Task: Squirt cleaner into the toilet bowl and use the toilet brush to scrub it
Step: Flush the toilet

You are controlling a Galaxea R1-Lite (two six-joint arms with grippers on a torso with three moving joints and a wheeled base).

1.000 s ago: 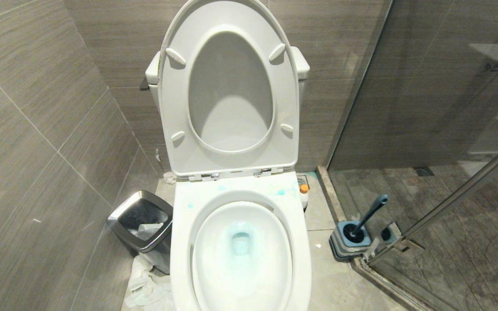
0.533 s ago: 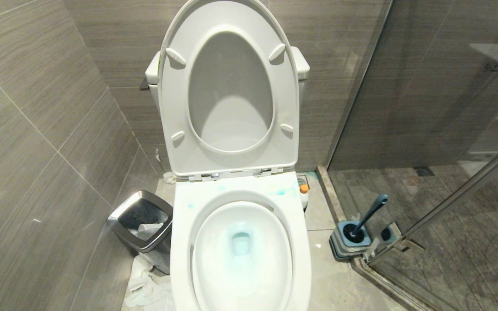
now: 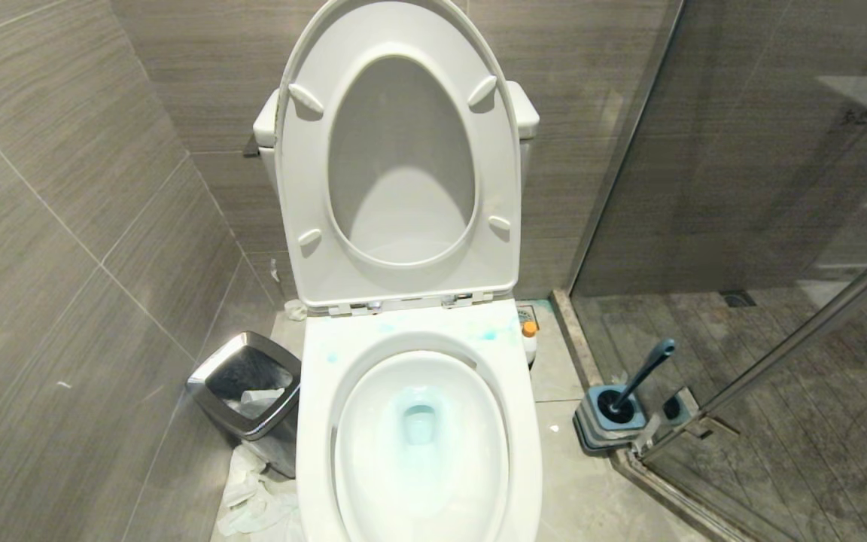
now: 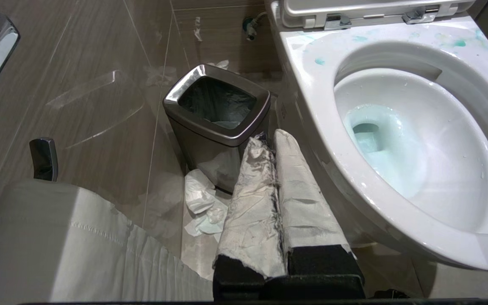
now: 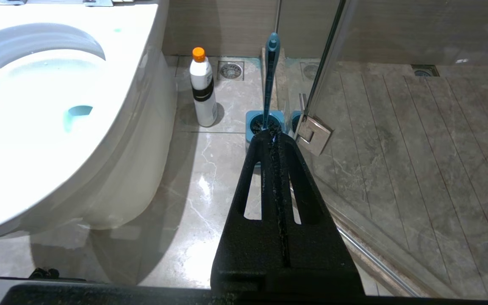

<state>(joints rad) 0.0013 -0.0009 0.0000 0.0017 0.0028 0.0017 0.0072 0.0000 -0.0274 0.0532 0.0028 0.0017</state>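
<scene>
- Toilet bowl (image 3: 418, 444), a large glossy white ceramic oval, fills the middle of the head view toward 6 o'clock; its white seat and lid (image 3: 400, 150) stand raised against the boxy tank, which leaves the basin open for squirting and scrubbing.
- Cleaner (image 3: 420, 421), a thin turquoise liquid, tints the water at the drain pale blue, and small blots (image 4: 319, 61) mark the rim near the hinges at 12 o'clock of the basin, so the squirting looks largely done.
- Toilet brush (image 3: 644, 373), with a slim slate-blue curved handle, stands head-down in its squarish grey-and-blue holder (image 3: 606, 425) on the floor at 3 o'clock of the bowl, just beside the glass shower door's hinge (image 5: 314, 134); the handle leans up and away, free to be taken.
- White bottle with an orange cap (image 5: 203, 91) stands upright on the floor between bowl and brush holder, out of the scrubbing path.
- Right claw (image 5: 274, 140), black, has its fingers pressed together and holds nothing; it points toward the holder, probably the next thing to reach for.
- Left claw (image 4: 269, 144), wrapped in soiled white covering, is likewise closed and empty, low at the bowl's 9 o'clock side.
- Steel-rimmed black bin (image 3: 247, 385) sits at 9 o'clock, crumpled paper (image 3: 253, 497) around its foot.
</scene>
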